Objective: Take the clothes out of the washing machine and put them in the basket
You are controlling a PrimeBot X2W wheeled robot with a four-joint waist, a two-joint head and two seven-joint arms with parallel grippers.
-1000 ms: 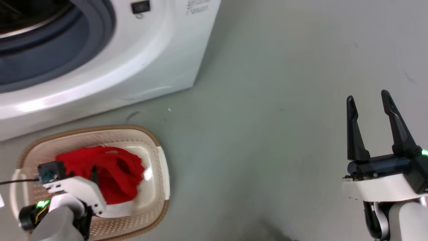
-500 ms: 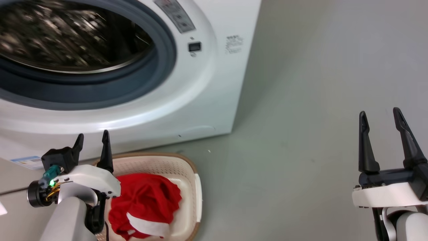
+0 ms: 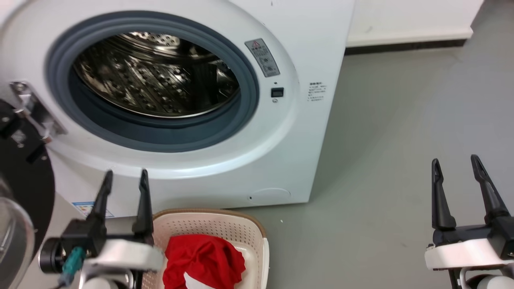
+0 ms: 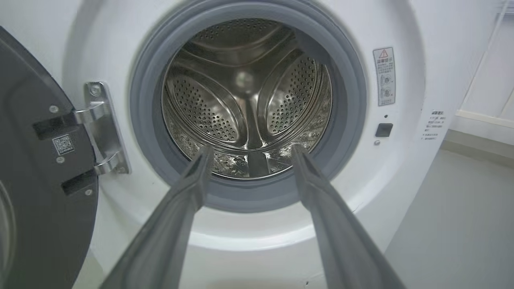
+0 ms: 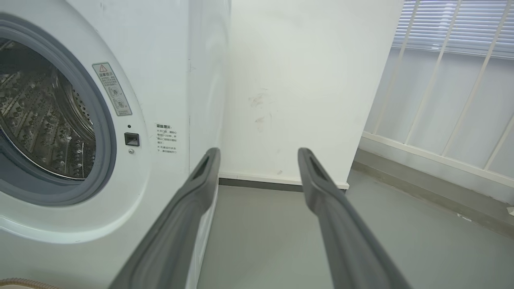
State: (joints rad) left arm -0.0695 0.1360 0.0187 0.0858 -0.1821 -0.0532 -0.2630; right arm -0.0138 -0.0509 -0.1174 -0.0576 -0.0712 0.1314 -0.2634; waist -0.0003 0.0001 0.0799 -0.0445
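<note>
Closest to me, at the lower left of the head view, my left gripper (image 3: 126, 173) points up with its two dark fingers spread apart and nothing between them. My right gripper (image 3: 454, 159) stands at the lower right, well apart from the other. Its fingers are parted too and hold nothing, and they have only the grey floor (image 3: 401, 120) around them.

Just beside my left gripper, on its right, the basket (image 3: 247, 224) sits on the floor, cream with a brown rim and perforated sides. The clothes (image 3: 204, 261) lie inside it as a bunched red heap with a strip of white trim at the near edge. I cannot tell from here whether the heap is one garment or two.

At the far left the door (image 3: 24, 192) hangs open, black-framed with a curve of glass low down. A metal hinge (image 4: 102, 128) fixes it to the front panel.

Right behind the basket rises the washing machine (image 3: 313, 48), white, with a grey rubber seal (image 3: 249, 104) round its porthole. In the left wrist view my fingers (image 4: 180, 208) point at the lower edge of that opening. Past them the drum (image 4: 249, 92) shows shiny perforated steel and raised ribs. A warning sticker (image 3: 262, 57) sits to the right of the seal, above a small dark latch slot (image 3: 277, 92).

Farthest off, in the right wrist view, a pale wall (image 5: 301, 80) stands behind the machine's right side, with slatted blinds (image 5: 453, 28) further to the right.
</note>
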